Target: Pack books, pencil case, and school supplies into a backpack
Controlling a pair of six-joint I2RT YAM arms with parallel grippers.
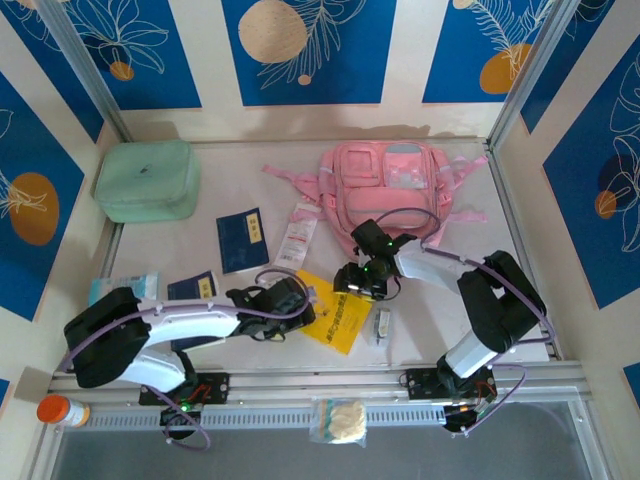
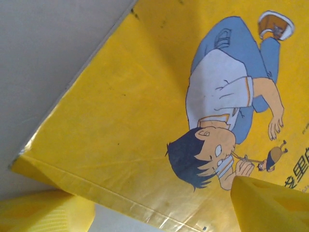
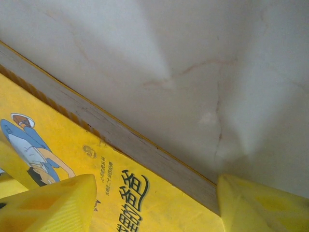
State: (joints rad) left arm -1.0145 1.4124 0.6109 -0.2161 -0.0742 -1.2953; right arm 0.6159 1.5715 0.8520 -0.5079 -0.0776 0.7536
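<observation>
One yellow book (image 1: 338,318) lies near, in the middle. The left claw (image 2: 158,209) and right claw (image 3: 155,205) hang over it, both wide open, holding nothing. One tiny school item (image 1: 381,324) sits just right of it. Farther: two blue books (image 1: 242,240), one pencil case (image 1: 297,235), one pink backpack (image 1: 390,185).

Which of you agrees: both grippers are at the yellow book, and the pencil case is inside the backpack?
Wrong: the top view shows the pencil case on the table beside the backpack. Left gripper and right gripper are at the yellow book.
</observation>
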